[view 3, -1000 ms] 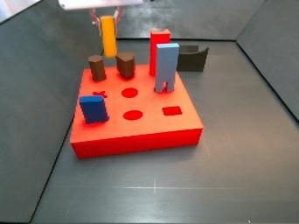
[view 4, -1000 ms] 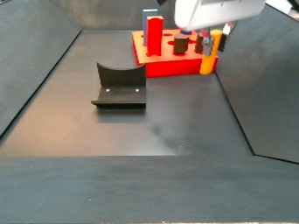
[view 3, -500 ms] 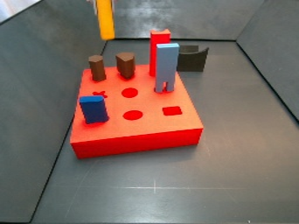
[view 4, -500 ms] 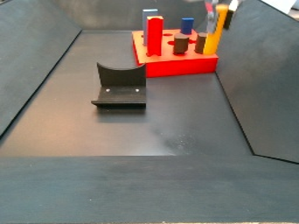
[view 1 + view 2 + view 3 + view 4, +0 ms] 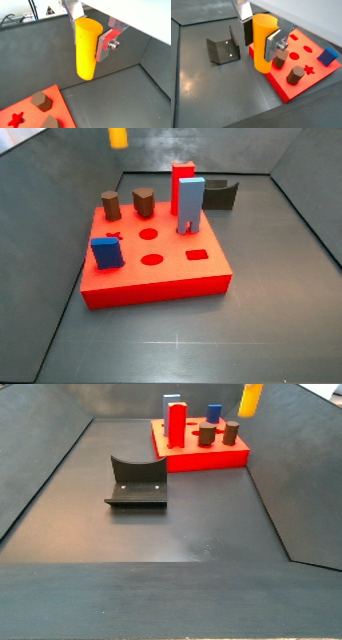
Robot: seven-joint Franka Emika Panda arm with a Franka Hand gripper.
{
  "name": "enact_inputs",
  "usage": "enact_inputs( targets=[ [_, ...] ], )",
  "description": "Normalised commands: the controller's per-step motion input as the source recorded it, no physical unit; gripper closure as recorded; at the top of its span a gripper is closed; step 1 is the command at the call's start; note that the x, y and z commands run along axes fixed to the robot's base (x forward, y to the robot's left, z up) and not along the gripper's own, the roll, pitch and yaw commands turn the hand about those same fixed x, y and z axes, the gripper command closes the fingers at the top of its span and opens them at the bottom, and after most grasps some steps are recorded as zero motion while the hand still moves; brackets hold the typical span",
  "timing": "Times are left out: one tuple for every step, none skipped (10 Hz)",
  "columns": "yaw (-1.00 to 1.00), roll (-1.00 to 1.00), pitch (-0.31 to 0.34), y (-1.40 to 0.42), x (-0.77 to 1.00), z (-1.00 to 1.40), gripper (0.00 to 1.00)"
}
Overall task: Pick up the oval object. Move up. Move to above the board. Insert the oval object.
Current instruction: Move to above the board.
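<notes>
My gripper [image 5: 88, 39] is shut on the oval object [image 5: 87, 47], a tall orange-yellow peg held upright between the silver fingers [image 5: 105, 44]. It also shows in a wrist view [image 5: 262, 44], with the gripper [image 5: 260, 47] around it. It hangs high above the floor, beside the edge of the red board [image 5: 312, 79] near the brown pegs [image 5: 294, 76]. In both side views only the peg's lower end shows at the top edge [image 5: 118, 137] [image 5: 250, 399]; the gripper is out of frame there. The board [image 5: 154, 280] [image 5: 201, 458] lies flat on the floor.
On the board stand two brown pegs [image 5: 110, 205] [image 5: 143, 201], a tall blue block [image 5: 191, 205], a tall red block [image 5: 183, 176] and a small blue block [image 5: 107, 252]. The fixture [image 5: 136, 481] [image 5: 223, 49] stands on the floor beside the board. Grey walls enclose the floor.
The gripper has risen with the oval object from beside the board's brown-peg corner. In both side views the gripper has left the frame and only the peg's lower end remains.
</notes>
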Motion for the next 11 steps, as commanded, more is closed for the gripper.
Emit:
enact_inputs(
  targets=[
    [-0.02,-0.05,0.079,-0.01,0.01,0.47,1.00],
    [-0.02,-0.05,0.080,-0.01,0.01,0.30,1.00],
    [-1.00,0.11,0.081,-1.00,0.51,0.31,1.00],
    [-1.00,0.13,0.097,-1.00,0.52,0.29,1.00],
    [-1.00,0.13,0.132,-1.00,0.53,0.29,1.00],
    [-1.00,0.07,0.209,-1.00,0.56,0.30,1.00],
    [-0.91,0.06,0.227,-1.00,0.55,0.30,1.00],
    [-0.54,0.01,0.207,-1.00,0.57,0.30,1.00],
    [-0.39,-0.01,0.186,-1.00,0.58,0.30,1.00],
    [-0.19,-0.02,0.172,-1.00,0.59,0.30,1.00],
    [-0.06,-0.01,0.158,-1.00,0.61,0.31,1.00]
  ],
)
